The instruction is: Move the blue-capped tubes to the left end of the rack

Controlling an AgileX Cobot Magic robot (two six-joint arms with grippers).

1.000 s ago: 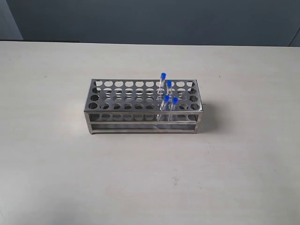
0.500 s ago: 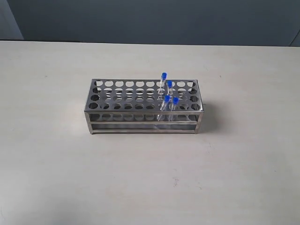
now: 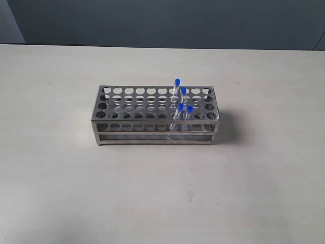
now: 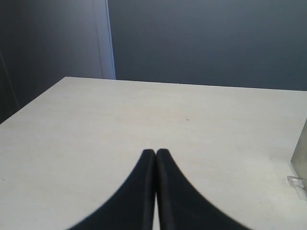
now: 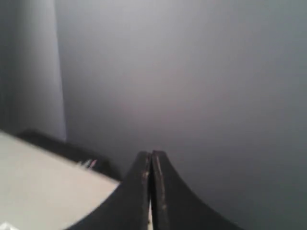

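step: first pick | blue-capped tubes [image 3: 181, 101] stand right of centre in the rack [image 3: 152, 133], mid-frame | left pincer [image 4: 156, 152], right pincer [image 5: 151, 154] both closed, empty (neither shows in the exterior view) | we open, then reach in from the right side to one tube

A: Where is the rack [image 3: 133, 104] sitting?
B: It is standing near the middle of the table [image 3: 152, 198], its long side running left to right.
A: And the tubes [image 3: 180, 108]?
B: All four are standing in the rack toward its right end. Two are sitting in the far rows and two in the near rows, all of them keeping close together.
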